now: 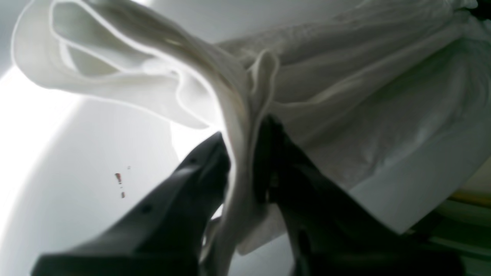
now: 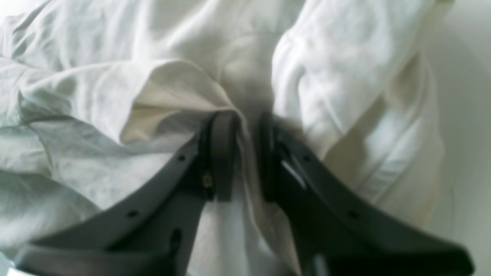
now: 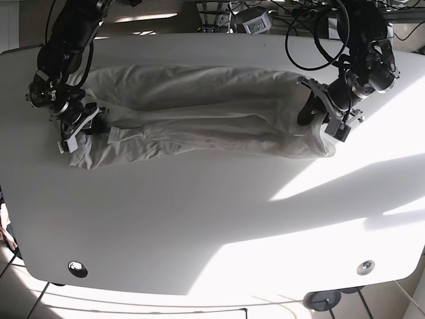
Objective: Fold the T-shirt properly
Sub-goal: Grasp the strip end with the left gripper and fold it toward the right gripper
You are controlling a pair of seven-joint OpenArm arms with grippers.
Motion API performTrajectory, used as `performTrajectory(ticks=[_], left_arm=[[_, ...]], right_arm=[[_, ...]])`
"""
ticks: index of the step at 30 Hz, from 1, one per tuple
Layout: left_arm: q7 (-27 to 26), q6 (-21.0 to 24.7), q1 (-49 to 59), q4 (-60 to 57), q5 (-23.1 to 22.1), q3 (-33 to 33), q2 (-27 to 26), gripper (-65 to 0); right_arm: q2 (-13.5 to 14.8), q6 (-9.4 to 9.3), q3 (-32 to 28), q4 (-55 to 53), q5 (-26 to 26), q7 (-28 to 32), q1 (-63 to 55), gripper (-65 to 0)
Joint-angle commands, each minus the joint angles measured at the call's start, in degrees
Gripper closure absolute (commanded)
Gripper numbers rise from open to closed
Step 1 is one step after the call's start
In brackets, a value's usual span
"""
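Two grippers pinch T-shirt (image 3: 199, 116) ends: left gripper (image 3: 317, 109) at frame right, right gripper (image 3: 83, 123) at frame left. Shirt lies long, side to side, on worktop (image 3: 212, 219), upper half of frame.

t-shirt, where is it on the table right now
In the base view the T-shirt stretches across the far half of the white table, pinched at either end by the right hand and left hand.
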Motion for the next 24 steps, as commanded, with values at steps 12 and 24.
performTrajectory(ticks=[12, 24], left_arm=[[-1.3, 10.3, -13.2, -15.0, 9.8, 28.5, 13.6, -4.3], [-1.5, 22.9, -16.7, -15.0, 9.6, 36.8, 13.6, -37.5]], right_arm=[[0.5, -0.05, 0.4, 0.9, -0.6, -1.1, 0.2, -11.6], [0.5, -0.05, 0.4, 0.9, 2.6, -1.0, -1.1, -11.6]])
